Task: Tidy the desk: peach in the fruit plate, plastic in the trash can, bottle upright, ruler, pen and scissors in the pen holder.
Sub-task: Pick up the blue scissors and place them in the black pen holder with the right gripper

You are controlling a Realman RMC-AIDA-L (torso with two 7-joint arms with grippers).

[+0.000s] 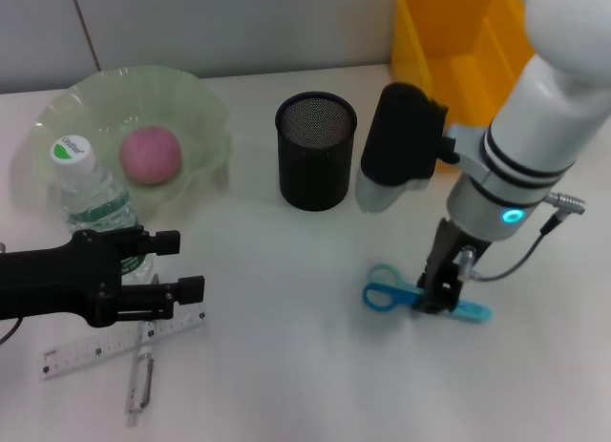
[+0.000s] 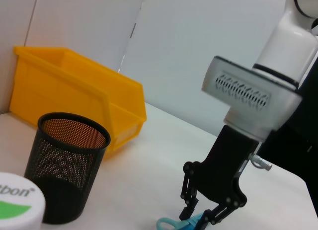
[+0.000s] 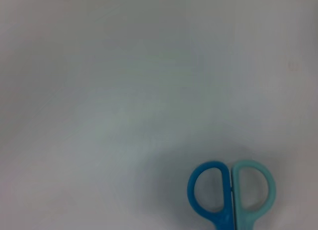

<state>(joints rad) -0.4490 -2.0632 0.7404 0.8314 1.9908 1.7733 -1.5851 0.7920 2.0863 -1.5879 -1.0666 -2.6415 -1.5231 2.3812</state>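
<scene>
On the plain white table (image 1: 286, 366), backed by a pale panelled wall, the right pincer (image 1: 434, 299) reaches down over the blue plastic-handled scissors (image 1: 387, 295), its fingers straddling them and gripping the blades near the handles. The left pincer (image 1: 186, 265) hovers spread wide, holding nothing, beside the upright clear water bottle (image 1: 91, 199), above the transparent ruler (image 1: 105, 345) and slim silver pen (image 1: 141, 370). The pink peach (image 1: 150, 155) sits in the translucent green fruit plate (image 1: 205, 108). The black mesh pen holder (image 1: 316, 151) stands near the yellow plastic bin (image 1: 458, 51).

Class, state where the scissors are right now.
In the head view, the scissors are on the robot's right, in front of the pen holder, held in the right tool.
</scene>
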